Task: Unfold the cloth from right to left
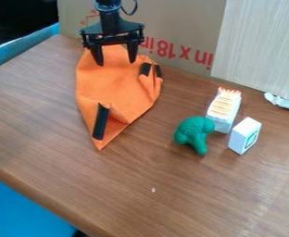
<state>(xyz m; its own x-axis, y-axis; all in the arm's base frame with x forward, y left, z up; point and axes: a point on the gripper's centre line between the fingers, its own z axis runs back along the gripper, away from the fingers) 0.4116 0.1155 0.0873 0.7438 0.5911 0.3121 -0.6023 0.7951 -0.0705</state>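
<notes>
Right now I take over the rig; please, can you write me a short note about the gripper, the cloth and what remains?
Gripper: open, at the cloth's far end; contact with it unclear.
Cloth: on the table, its middle spread fairly flat, near end pointed.
Beside it, toward image right: green toy, striped block, white block.
Done: unfolding looks incomplete.
Left: folds at the image-right edge and near end, probably to open out.
</notes>
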